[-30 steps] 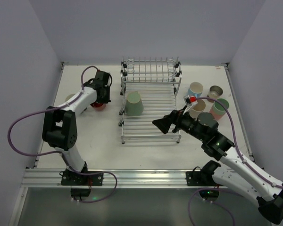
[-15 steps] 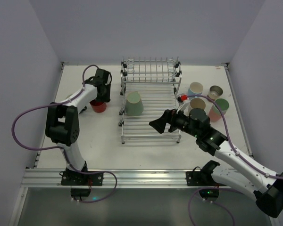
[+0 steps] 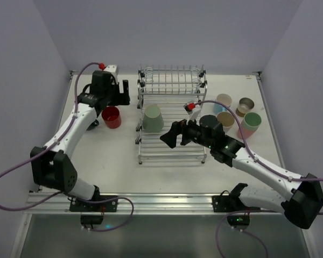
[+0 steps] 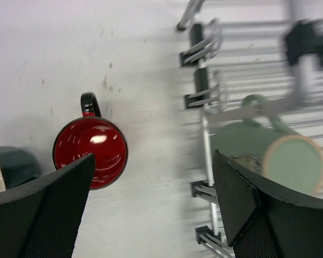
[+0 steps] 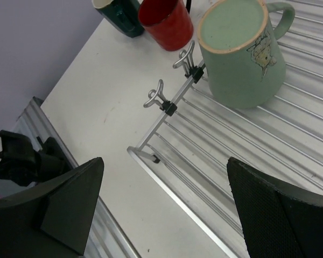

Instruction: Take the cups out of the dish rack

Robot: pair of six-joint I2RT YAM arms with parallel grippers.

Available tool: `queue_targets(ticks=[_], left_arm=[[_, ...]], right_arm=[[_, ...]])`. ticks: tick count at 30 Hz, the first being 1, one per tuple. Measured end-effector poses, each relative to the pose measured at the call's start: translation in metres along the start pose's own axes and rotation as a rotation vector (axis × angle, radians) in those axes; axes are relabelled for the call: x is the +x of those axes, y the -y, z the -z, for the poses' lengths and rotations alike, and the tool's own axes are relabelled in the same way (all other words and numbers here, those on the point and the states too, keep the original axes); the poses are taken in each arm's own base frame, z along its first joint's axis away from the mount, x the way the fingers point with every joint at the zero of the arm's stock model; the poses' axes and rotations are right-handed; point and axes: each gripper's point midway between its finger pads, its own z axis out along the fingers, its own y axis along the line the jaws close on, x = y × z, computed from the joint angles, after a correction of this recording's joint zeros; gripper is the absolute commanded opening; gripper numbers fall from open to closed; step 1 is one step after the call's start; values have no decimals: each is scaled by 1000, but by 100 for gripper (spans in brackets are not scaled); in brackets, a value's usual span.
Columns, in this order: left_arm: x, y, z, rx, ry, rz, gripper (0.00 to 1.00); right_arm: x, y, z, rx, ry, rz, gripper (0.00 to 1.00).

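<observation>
The silver dish rack (image 3: pixel 172 146) stands mid-table. A sage green mug (image 3: pixel 153 118) sits upside down on its lower tray, also seen in the left wrist view (image 4: pixel 264 153) and the right wrist view (image 5: pixel 242 54). A red mug (image 3: pixel 111 116) stands upright on the table left of the rack, with a dark teal cup (image 5: pixel 121 13) beside it. My left gripper (image 3: pixel 125 92) hangs open and empty above and behind the red mug (image 4: pixel 90 152). My right gripper (image 3: pixel 169 137) is open and empty over the tray's front left part (image 5: pixel 172 102).
Right of the rack stand a light blue cup (image 3: pixel 223 101), a tan-brown cup (image 3: pixel 246 105), a beige cup (image 3: pixel 226 121) and a pink and mint stack (image 3: pixel 251 123). An aluminium rail (image 3: pixel 151 201) runs along the near edge. Walls close in the table's left, back and right.
My left gripper has opened, let go of the red mug and lifted back from it. My right gripper has moved left over the lower tray, closer to the sage green mug.
</observation>
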Motion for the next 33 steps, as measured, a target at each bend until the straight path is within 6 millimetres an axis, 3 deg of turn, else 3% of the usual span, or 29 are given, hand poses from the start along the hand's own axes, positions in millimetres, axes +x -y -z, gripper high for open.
queue_targets(ticks=[2, 6, 9, 11, 20, 28, 33], left_arm=[[-23, 14, 34, 84, 122, 18, 93], [-46, 35, 100, 244, 346, 50, 95], [-34, 49, 141, 381, 464, 59, 96], [-19, 56, 156, 451, 494, 53, 97], [55, 54, 166, 534, 509, 19, 98], [58, 55, 170, 544, 525, -6, 98], [59, 57, 168, 551, 515, -17, 98]], right_arm=[[0, 2, -9, 16, 6, 13, 99], [1, 11, -31, 76, 4, 42, 99], [-6, 17, -54, 128, 13, 68, 99], [-12, 22, -69, 174, 21, 83, 99], [-27, 57, -115, 372, 52, 117, 99], [-21, 69, -139, 414, 25, 122, 99], [-28, 69, -152, 421, 32, 123, 99]])
